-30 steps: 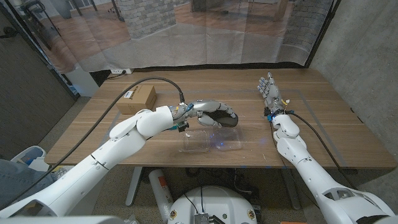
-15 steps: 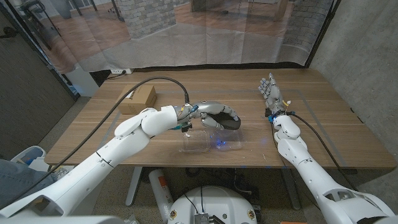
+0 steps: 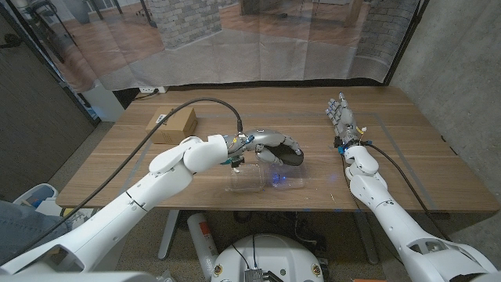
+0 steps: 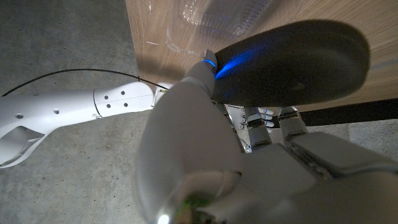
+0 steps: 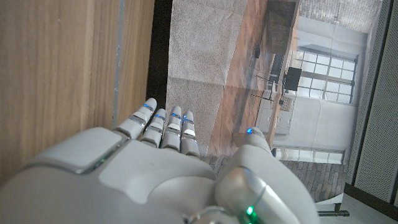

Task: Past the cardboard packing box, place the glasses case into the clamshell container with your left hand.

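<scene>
On the wooden table point(image 3: 407, 157) there is one brown cardboard packing box point(image 3: 174, 124), one clear plastic clamshell container point(image 3: 266, 178) and one dark oval glasses case point(image 3: 286, 156).

The clamshell container lies open on the table near the front edge, and I see nothing inside it. The cardboard packing box stands closed at the far left part of the table, well apart from the container, with a white label on its top.

The glasses case is dark grey or black, smooth, with a rounded, long shape; in the left wrist view point(image 4: 292, 62) a blue light reflects on its surface. The left hand point(image 3: 270, 146) holds it in the air above the far edge of the clamshell container, with the fingers point(image 3: 291, 146) curled over the top of the case and the thumb point(image 4: 208, 68) pressed against its side. The case does not touch the container or the table.

The right hand point(image 3: 340, 117) holds nothing; its fingers point(image 5: 165, 127) are straight and close side by side, over the right part of the table, far from the other things.
</scene>
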